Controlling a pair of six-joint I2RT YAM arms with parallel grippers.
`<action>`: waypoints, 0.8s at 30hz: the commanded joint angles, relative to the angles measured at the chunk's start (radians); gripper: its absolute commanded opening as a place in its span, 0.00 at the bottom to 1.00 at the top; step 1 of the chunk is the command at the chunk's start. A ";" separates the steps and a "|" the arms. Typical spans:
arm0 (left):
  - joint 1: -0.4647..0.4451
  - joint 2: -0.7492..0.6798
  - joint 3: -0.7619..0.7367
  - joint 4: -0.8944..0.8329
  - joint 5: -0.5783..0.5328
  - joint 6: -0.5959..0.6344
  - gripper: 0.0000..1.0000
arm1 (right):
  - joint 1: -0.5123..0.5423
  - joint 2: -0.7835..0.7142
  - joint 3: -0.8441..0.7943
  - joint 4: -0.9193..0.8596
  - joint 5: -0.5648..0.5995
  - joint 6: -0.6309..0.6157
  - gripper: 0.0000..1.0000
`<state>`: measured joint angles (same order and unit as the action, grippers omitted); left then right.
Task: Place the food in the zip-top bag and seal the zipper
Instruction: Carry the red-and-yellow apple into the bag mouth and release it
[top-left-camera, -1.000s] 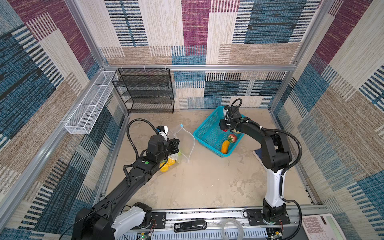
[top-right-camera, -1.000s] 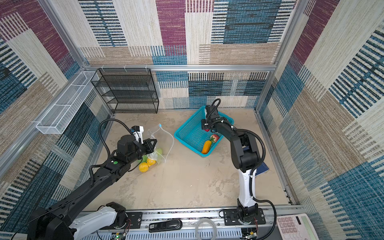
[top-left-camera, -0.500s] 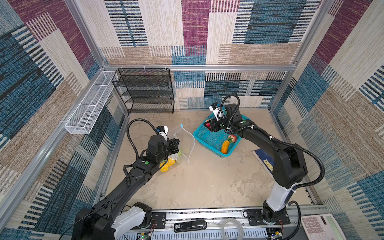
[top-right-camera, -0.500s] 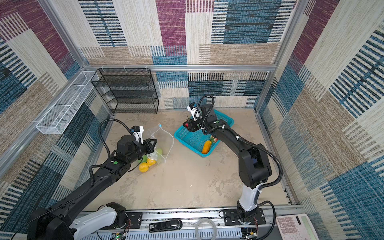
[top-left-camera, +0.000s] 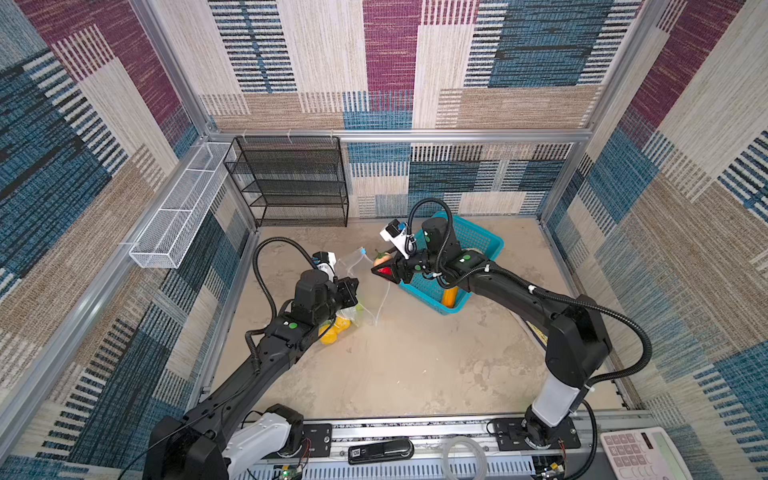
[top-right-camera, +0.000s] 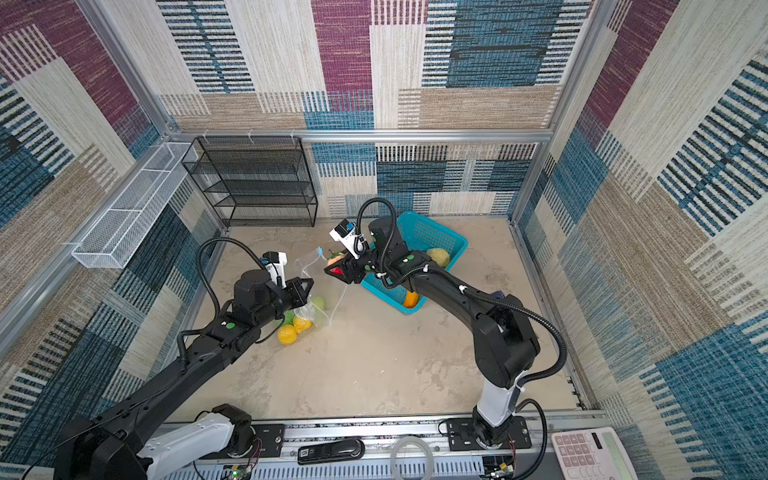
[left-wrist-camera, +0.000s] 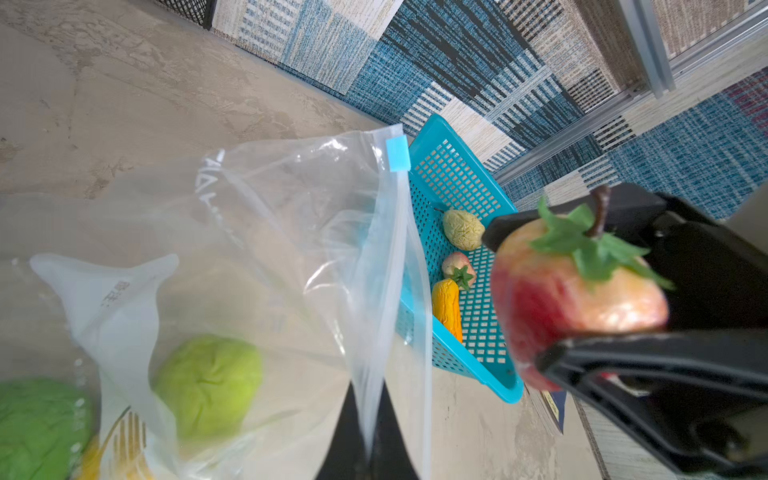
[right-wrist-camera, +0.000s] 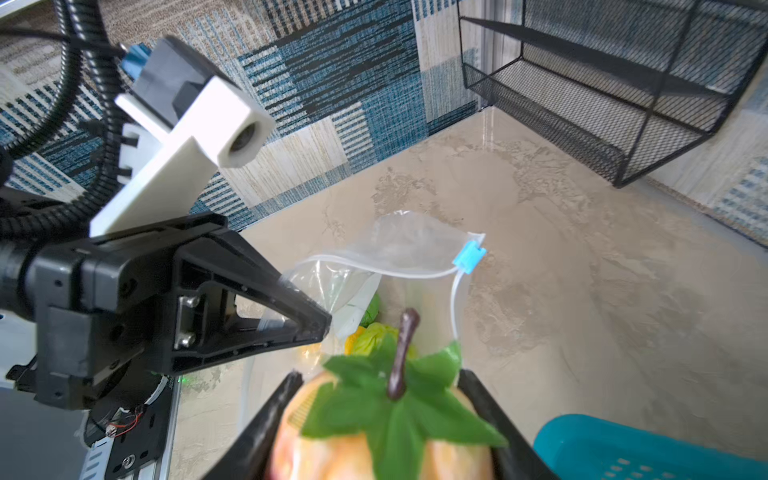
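Toy apple (left-wrist-camera: 573, 307) at zip-top bag (left-wrist-camera: 270, 232) mouth.
Your right hand (top-left-camera: 382, 270) grasps the toy apple; your left hand (right-wrist-camera: 322, 326) is clenched on the zip-top bag's rim.

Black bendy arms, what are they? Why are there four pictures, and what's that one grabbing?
They are two robot arms, each ending in a claw. Two pictures look down from above; the other two come from small cameras on the arms' wrists. The left claw is shut, pinching the rim of a clear bag with toy fruit inside. The right claw grips a toy apple near the bag's opening. A blue basket on the table holds more toy food.
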<state>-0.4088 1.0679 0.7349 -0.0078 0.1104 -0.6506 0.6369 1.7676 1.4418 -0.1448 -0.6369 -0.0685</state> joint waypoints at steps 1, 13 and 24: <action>-0.001 -0.006 0.008 0.008 -0.008 0.019 0.00 | 0.012 0.023 0.004 0.042 -0.024 -0.009 0.53; -0.001 -0.007 0.003 0.013 -0.002 0.019 0.00 | 0.068 0.137 0.015 0.062 0.123 0.031 0.53; 0.000 -0.011 -0.006 0.022 -0.003 0.008 0.00 | 0.132 0.200 0.063 0.056 0.377 0.133 0.59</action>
<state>-0.4088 1.0599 0.7330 -0.0120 0.1104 -0.6479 0.7559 1.9633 1.4967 -0.1108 -0.3557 0.0265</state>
